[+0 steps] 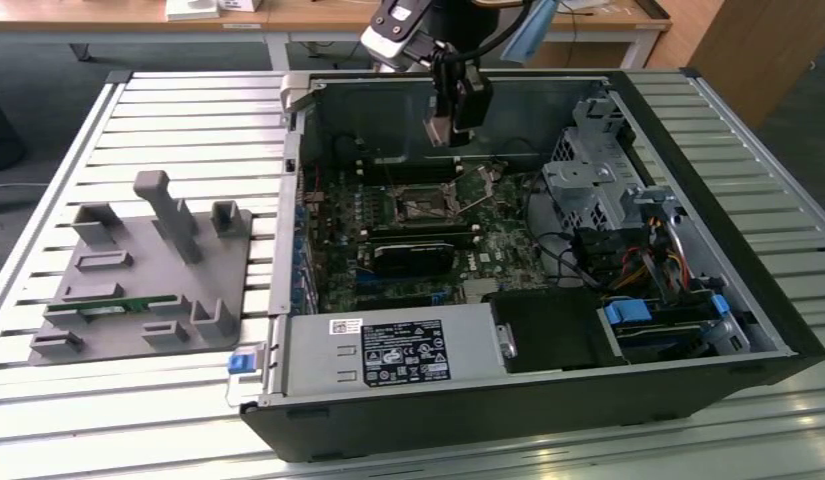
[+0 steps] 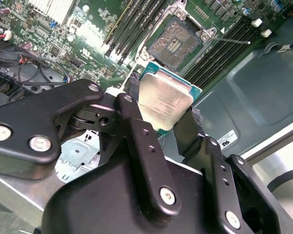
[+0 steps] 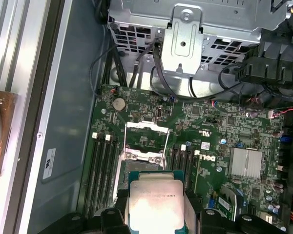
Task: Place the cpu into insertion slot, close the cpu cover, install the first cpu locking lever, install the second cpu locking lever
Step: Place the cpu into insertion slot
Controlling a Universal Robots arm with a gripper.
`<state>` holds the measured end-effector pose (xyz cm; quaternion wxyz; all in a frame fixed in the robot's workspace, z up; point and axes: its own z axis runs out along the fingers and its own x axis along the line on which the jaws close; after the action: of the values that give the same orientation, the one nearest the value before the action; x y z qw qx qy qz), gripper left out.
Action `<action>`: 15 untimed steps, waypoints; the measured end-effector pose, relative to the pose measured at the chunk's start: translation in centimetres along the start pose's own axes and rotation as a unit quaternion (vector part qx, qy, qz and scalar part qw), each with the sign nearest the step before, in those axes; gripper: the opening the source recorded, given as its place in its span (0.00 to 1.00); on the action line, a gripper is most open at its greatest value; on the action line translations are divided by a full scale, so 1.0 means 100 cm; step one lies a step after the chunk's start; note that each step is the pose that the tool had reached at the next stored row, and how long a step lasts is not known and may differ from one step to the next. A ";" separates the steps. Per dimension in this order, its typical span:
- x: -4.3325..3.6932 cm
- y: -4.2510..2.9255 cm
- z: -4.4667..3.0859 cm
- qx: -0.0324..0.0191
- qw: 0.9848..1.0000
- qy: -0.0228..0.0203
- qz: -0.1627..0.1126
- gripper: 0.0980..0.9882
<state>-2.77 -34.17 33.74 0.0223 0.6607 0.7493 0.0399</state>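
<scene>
Fingers [image 2: 136,131] are gripping the cpu [image 2: 165,105], hovering near the bare insertion slot [image 2: 176,43].
Any tilt or offset on lowering is likely risking a crooked seat.

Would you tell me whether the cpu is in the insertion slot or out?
Out: the gripper holds the cpu clear of the insertion slot, whose dark centre lies bare.

Dull silver-grey metal face on cpu [image 2: 165,97], smooth, faint sheen, green edge. Matt black smooth end effector [image 2: 162,113], bright metal screw heads. Dark grainy centre in insertion slot [image 2: 176,44], thin shiny metal rim. Bare silver sheet metal cpu cover [image 3: 146,125]. Glossy green motherboard [image 3: 219,122]. Perforated bare grey metal drive cage [image 3: 185,44]. Pale ribbed metal slats form worktop [image 1: 185,110]. Matt grey plastic-looking fixture [image 1: 132,270].
</scene>
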 end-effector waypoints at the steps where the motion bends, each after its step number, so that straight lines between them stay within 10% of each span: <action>1: 0.0000 0.0000 0.0003 0.000 1.000 0.000 0.000 0.49; 15: -0.0001 -0.0005 0.0053 0.000 1.000 0.000 0.000 0.49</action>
<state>-2.77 -34.17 33.21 0.0223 0.6607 0.7493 0.0399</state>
